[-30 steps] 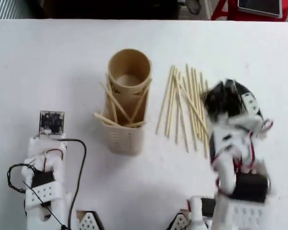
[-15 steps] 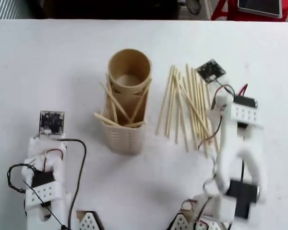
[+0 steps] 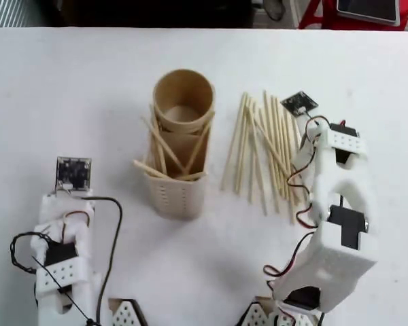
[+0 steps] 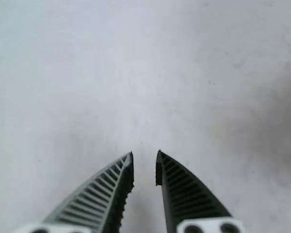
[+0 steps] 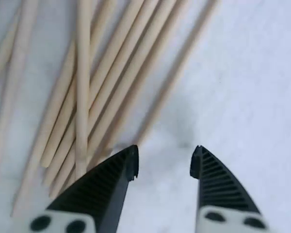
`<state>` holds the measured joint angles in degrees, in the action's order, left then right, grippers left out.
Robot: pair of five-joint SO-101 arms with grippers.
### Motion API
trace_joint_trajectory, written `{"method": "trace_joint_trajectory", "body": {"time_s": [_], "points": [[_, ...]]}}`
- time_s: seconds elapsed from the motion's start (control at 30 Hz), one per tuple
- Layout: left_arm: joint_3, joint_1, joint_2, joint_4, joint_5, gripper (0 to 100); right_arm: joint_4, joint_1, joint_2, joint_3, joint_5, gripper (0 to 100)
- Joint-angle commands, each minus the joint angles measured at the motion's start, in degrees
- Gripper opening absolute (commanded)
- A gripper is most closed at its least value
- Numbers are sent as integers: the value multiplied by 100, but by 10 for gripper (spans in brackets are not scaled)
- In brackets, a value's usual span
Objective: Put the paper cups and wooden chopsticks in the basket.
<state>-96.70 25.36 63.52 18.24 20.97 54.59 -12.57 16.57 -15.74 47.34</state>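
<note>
Our right gripper (image 5: 164, 162) hangs low over the table (image 5: 252, 73) with its jaws spread fairly wide and only bare tabletop showing in the gap. The tip of one of its fingers (image 5: 121, 170) sits over the near ends of the loose chopsticks (image 5: 111, 73), while the other finger is over bare table just beside the pile. From that gripper the pale sticks run away ahead, mostly side by side, with a few lying crosswise on the rest. In the high view the same pile (image 3: 258, 149) lies between our right gripper and the basket (image 3: 175, 193), so the basket is beyond the sticks on the side towards our other arm. The cups (image 3: 183, 102), nested one in another, poke out of the basket, and the stowed chopsticks (image 3: 162, 146) lean at angles around them inside it. Our left gripper (image 4: 144, 162) is over bare table with its jaws drawn narrow, a thin gap between the tips and no grip on anything. The basket is near it, a little ahead and off to the side towards our right arm, and the loose chopsticks lie well apart from it, past the basket.
</note>
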Motion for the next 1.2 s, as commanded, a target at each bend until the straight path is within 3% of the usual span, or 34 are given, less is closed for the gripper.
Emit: {"method": "trace_joint_trajectory", "body": {"time_s": [0.0, 0.33, 0.53, 1.0, 1.17], "points": [[9, 48, 92, 9, 70, 98, -13, 40, -119, 246, 53, 184], [9, 48, 92, 9, 70, 98, 1059, 171, -1086, 642, 35, 184], [9, 48, 92, 9, 70, 98, 699, 356, -1244, 88, 35, 184], [9, 48, 92, 9, 70, 98, -198, 215, 31, -149, 88, 180], [9, 48, 92, 9, 70, 98, -180, 215, 66, -149, 88, 5]]}}
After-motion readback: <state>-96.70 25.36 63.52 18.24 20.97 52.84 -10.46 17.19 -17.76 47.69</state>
